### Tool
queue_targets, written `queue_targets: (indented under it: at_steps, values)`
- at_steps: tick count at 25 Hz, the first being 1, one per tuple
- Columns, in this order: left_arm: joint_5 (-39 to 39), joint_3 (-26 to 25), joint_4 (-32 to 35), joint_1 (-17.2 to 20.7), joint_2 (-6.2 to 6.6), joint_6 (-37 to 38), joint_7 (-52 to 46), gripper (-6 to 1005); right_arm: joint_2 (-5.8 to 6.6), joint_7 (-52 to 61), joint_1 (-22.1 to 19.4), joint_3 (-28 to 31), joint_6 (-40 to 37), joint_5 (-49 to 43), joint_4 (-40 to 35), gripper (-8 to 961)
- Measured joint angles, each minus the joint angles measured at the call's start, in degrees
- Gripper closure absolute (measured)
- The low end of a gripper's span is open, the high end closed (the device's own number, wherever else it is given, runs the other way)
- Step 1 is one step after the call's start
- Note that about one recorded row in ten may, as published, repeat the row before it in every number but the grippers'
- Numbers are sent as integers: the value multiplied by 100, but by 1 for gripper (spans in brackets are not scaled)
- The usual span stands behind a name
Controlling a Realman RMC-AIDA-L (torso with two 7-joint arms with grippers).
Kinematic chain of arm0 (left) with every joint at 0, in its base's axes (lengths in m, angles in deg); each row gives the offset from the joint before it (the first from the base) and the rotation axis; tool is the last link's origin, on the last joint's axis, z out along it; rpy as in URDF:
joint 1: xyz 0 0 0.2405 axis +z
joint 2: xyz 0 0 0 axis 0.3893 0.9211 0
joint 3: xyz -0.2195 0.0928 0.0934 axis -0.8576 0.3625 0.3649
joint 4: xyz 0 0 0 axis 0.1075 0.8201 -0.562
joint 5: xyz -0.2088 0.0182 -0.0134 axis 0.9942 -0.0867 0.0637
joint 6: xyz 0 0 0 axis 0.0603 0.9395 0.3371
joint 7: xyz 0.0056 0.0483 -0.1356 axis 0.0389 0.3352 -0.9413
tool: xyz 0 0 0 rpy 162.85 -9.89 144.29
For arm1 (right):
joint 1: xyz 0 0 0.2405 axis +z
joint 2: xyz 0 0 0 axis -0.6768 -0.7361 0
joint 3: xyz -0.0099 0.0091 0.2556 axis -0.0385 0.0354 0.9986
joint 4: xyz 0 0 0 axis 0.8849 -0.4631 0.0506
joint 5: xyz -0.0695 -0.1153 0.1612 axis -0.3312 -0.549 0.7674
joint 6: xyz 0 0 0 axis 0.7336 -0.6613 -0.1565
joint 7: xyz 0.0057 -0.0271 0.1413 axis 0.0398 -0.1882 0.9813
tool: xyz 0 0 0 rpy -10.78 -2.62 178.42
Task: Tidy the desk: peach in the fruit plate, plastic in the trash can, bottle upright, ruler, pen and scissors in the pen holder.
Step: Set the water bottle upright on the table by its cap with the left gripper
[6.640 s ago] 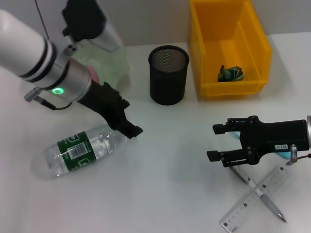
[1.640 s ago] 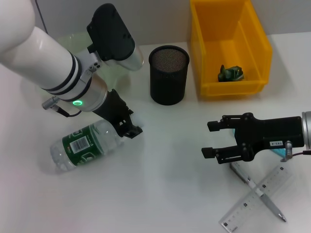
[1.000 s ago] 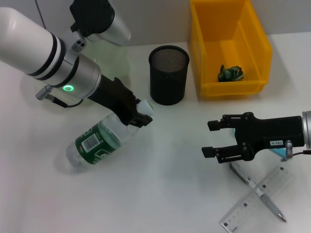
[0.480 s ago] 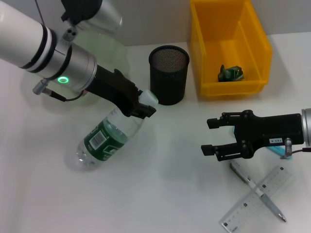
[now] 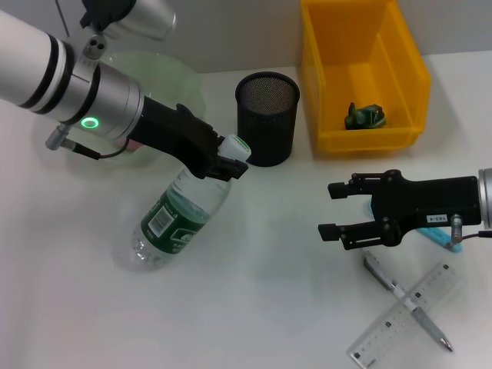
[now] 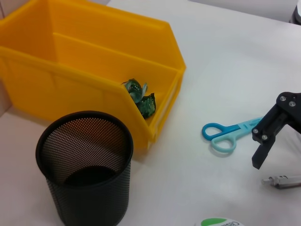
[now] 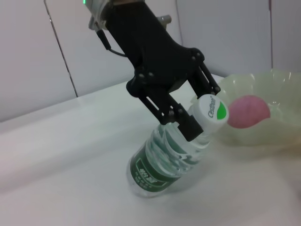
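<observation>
Bottle (image 5: 182,216) tilted between lying and standing, its base resting on the desk (image 5: 261,307) and its white-and-green cap (image 5: 235,146) raised toward the black mesh pen holder (image 5: 266,118). Left gripper (image 5: 217,164) is closed on the bottle's neck just under the cap, as the right wrist view confirms; the cap sits just beside the pen holder's wall, not visibly touching it. Partly under the left arm, the pale green fruit plate (image 7: 263,127) already holds the peach (image 7: 245,112). On the pen holder's other side stands the yellow trash can (image 5: 361,73) with the crumpled green plastic (image 5: 364,116) inside.

Right gripper (image 5: 347,210) hovers off the desk, well apart from the pen holder, jaws spread wide and holding nothing. Beside it lie the blue scissors (image 6: 230,135), largely hidden behind the gripper in the head view; the pen (image 5: 407,303) and clear ruler (image 5: 403,315) lie crossed on the desk just beyond.

Judged risks: the bottle pivots on its base rim, so the base may skid on the smooth desk instead of rolling upright; the round neck could twist in the grip; and the rising cap or fingers might clip the pen holder and knock it over. Releasing before the base sits flat would likely let the bottle topple again.
</observation>
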Motion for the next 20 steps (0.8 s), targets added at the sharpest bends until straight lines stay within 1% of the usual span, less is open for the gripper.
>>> queue_targets:
  at_steps: [3, 11, 20]
  values:
    - [13, -23, 8, 14, 1, 10, 12, 558, 0, -9, -9, 0, -6, 22, 0, 151]
    - [144, -341, 19, 71, 4, 154, 172, 560, 0, -44, -24, -3, -65, 101, 0, 151]
    - [251, -367, 20, 120, 16, 174, 215, 558, 35, -47, -36, -3, -88, 105, 0, 151]
